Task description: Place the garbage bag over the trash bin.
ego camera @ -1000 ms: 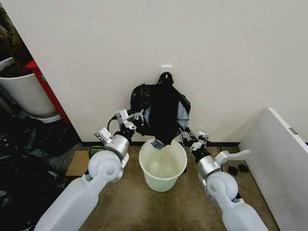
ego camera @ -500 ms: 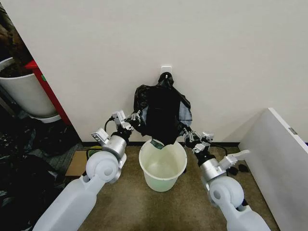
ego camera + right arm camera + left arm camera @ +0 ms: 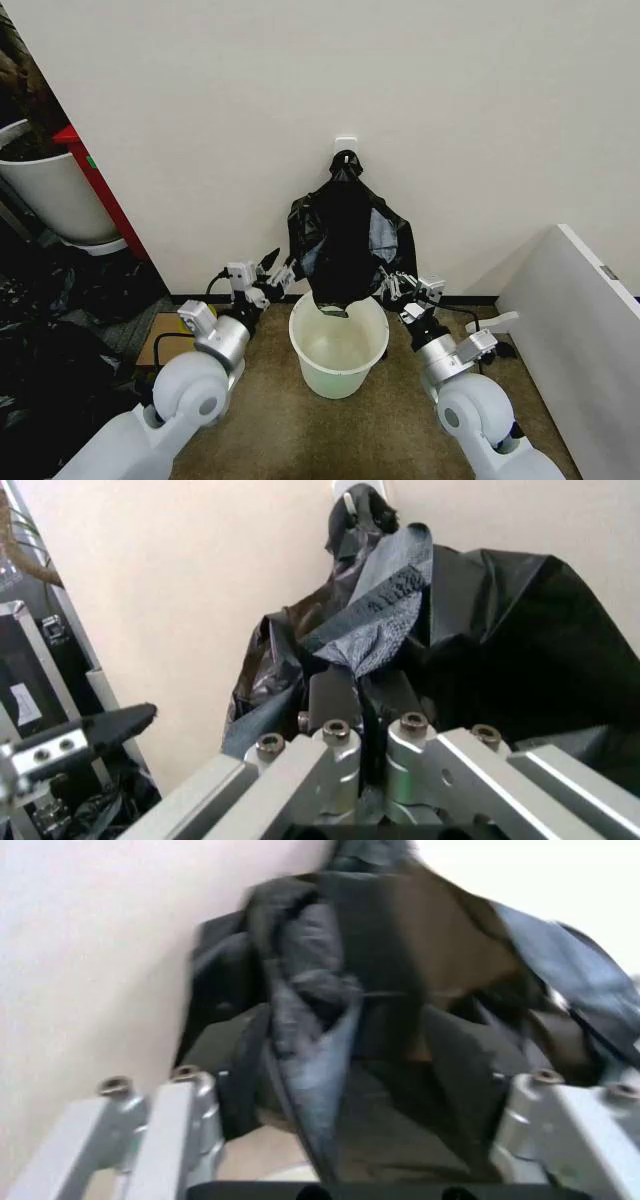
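The garbage bag (image 3: 348, 245) hangs against the far wall from a small white hook (image 3: 345, 146), its top bunched to a point there and its glossy black film spreading wider lower down. Its bottom edge droops just over the far rim of the trash bin (image 3: 338, 345), which stands upright on the brown floor (image 3: 300, 430) directly below, open and cream-white inside. The right tool (image 3: 398, 285) is at the bag's lower right corner, just above the bin's right rim; in the right wrist view its two fingers (image 3: 335, 697) stand pressed close together with a fold of the black film running between them, so it is clenched on the garbage bag (image 3: 480, 630). The left tool (image 3: 274, 272) sits just beside the bag's lower left edge, left of the bin; in the left wrist view its fingers (image 3: 190, 1102) stand well apart on either side of the hanging film (image 3: 380, 990), so it is released and grips nothing. Further left, a larger white round tub (image 3: 45, 195) stands by a red panel (image 3: 95, 190), with rumpled dark plastic (image 3: 50, 320) heaped on the floor near it and a flat cardboard piece (image 3: 160, 340) beside the left arm. To the right stands a white board (image 3: 580, 330), angled toward the wall.
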Robot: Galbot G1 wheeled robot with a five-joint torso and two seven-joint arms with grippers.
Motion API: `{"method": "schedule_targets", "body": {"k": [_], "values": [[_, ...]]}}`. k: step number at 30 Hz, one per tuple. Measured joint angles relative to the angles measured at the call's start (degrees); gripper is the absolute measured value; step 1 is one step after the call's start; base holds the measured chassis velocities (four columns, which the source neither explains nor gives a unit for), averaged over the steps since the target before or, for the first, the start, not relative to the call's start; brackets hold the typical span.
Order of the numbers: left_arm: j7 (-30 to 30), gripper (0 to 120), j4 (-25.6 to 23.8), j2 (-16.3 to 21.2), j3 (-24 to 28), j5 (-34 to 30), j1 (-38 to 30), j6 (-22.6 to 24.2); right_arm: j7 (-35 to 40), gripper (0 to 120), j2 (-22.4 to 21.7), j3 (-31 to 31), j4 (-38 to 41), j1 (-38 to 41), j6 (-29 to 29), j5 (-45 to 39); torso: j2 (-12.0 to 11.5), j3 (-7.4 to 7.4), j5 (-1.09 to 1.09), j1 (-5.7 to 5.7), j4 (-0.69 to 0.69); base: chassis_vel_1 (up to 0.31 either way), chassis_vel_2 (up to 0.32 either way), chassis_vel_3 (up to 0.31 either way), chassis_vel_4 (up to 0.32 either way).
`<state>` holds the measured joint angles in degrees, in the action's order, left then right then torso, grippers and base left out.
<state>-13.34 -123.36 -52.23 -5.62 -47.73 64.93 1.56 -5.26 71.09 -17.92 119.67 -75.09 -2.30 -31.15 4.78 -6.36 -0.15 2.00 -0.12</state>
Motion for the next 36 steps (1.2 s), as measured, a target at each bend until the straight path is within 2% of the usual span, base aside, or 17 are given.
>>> {"method": "schedule_targets", "body": {"k": [1,2,3,5,8,15,18,21,22,25,27,29,31,33,34,36], "values": [[0.0,68,0.0,0.0,0.0,0.0,0.0,0.0,0.0,0,0.0,0.0,0.0,0.0,0.0,0.0,0.0,0.0,0.0,0.0,0.0,0.0,0.0,0.0,0.0],[1.43,77,0.28,0.16,1.36,3.77,-0.67,0.05,0.0,0,-0.02,0.0,0.29,-0.01,-0.01,0.54,0.0,0.0,0.0,0.0,0.0,0.0,0.0,0.0,0.0],[2.68,80,1.07,0.35,2.62,7.05,-2.03,0.24,-0.01,0,-0.05,0.0,0.58,-0.03,-0.01,0.72,0.0,0.0,0.0,0.0,-0.01,0.0,0.0,0.0,0.0],[3.19,83,1.54,0.49,3.39,8.39,-3.01,0.36,-0.01,0,-0.06,-0.03,0.69,-0.03,-0.01,0.85,0.0,0.0,0.0,0.0,0.0,0.0,0.0,0.0,0.0],[3.69,97,5.15,0.81,8.41,12.82,-10.13,1.71,-0.23,0,0.05,-0.2,1.1,-0.04,-0.01,1.55,0.0,-0.01,0.0,0.0,-0.02,0.0,0.0,0.0,0.0],[-0.43,99,7.49,0.28,11.39,13.45,-15.15,6.46,-0.34,0,0.39,-0.48,1.2,0.08,-0.04,1.68,0.0,-0.01,0.0,0.0,-0.02,0.0,0.0,0.0,0.0],[-0.95,94,8.01,0.11,11.94,13.39,-15.93,6.88,-0.35,0,0.41,-0.57,1.2,0.21,-0.09,1.63,0.0,-0.01,0.0,0.0,-0.01,0.0,0.0,0.0,0.0],[-1.09,81,8.56,-0.1,12.11,13.3,-16.32,6.89,-0.36,0,0.42,-0.66,1.04,0.44,-0.12,1.5,0.0,-0.01,0.0,0.0,-0.01,0.0,0.0,0.0,0.0],[-1.09,81,8.56,-0.1,12.11,13.3,-16.32,6.89,-0.36,0,0.42,-0.66,1.04,0.44,-0.12,1.5,0.0,-0.01,0.0,0.0,-0.01,0.0,0.0,0.0,0.0],[-1.46,65,9.09,-0.43,12.06,13.16,-16.48,6.88,-0.35,0,0.41,-0.66,0.88,0.59,-0.17,1.42,0.0,-0.01,0.0,0.0,-0.01,0.0,0.0,0.0,0.0],[-1.53,62,9.16,-0.5,12.03,13.14,-16.49,6.87,-0.35,0,0.41,-0.66,0.86,0.62,-0.18,1.41,0.0,-0.01,0.0,0.0,-0.01,0.0,0.0,0.0,0.0],[-1.73,51,9.47,-0.76,11.92,13.01,-16.51,6.83,-0.36,0,0.41,-0.63,0.8,0.7,-0.19,1.35,0.0,-0.01,0.0,0.0,-0.01,0.0,0.0,0.0,0.0],[-1.82,48,9.52,-0.83,11.86,12.89,-16.51,6.83,-0.34,0,0.42,-0.63,0.8,0.71,-0.21,1.32,0.0,-0.01,0.0,0.0,-0.01,0.0,0.0,0.0,0.0],[-2.01,34,9.62,-0.91,11.7,12.39,-16.51,6.94,-0.26,0,0.44,-0.6,0.9,0.65,-0.21,1.14,0.0,-0.01,0.0,0.0,-0.01,0.0,0.0,0.0,0.0],[-2.01,34,9.62,-0.91,11.7,12.39,-16.51,6.94,-0.26,0,0.44,-0.6,0.9,0.65,-0.21,1.14,0.0,-0.01,0.0,0.0,-0.01,0.0,0.0,0.0,0.0],[-2.09,26,9.74,-0.91,11.61,12.16,-16.48,7.11,-0.25,0,0.44,-0.6,1.07,0.59,-0.21,1.03,0.0,-0.01,0.0,0.0,-0.01,0.0,0.0,0.0,0.0]]}}
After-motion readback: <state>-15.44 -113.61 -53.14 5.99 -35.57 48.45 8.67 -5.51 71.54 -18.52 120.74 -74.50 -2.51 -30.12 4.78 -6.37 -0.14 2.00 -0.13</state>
